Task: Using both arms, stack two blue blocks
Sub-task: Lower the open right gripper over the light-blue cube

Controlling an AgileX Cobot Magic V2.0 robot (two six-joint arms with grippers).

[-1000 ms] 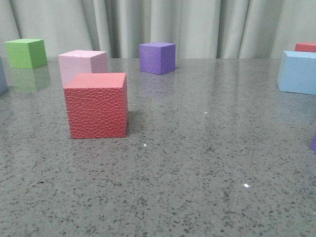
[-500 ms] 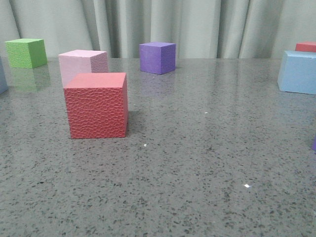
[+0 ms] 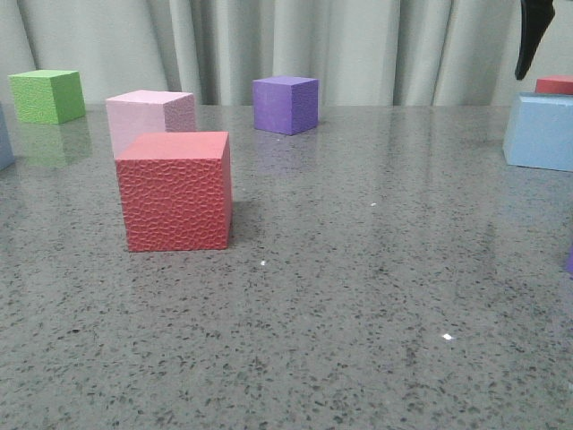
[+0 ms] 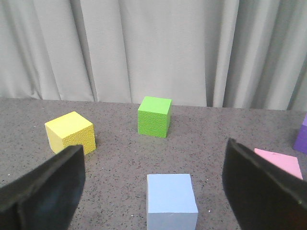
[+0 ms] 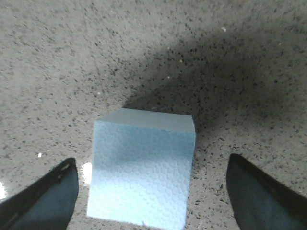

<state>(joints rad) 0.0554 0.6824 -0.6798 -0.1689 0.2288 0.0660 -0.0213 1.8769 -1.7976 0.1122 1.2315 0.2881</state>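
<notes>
One pale blue block [image 3: 542, 133] sits at the table's right edge. A black finger [image 3: 529, 38] of my right arm hangs just above it. In the right wrist view the same block [image 5: 141, 172] lies between the spread fingers of my right gripper [image 5: 151, 163], which is open and not touching it. The other blue block [image 4: 171, 200] sits on the table between the wide-apart fingers of my left gripper [image 4: 153, 165], which is open and clear of it. In the front view only a blue sliver [image 3: 4, 136] shows at the left edge.
A red cube [image 3: 176, 191] stands left of centre with a pink cube [image 3: 150, 115] behind it. A purple cube [image 3: 286, 104] and a green cube [image 3: 47, 96] stand at the back. A yellow cube [image 4: 70, 132] is near the left block. Another red cube [image 3: 555, 85] is behind the right block.
A black finger of my right arm has come into the front view at the top right, above the blue block. The cubes have not moved.
</notes>
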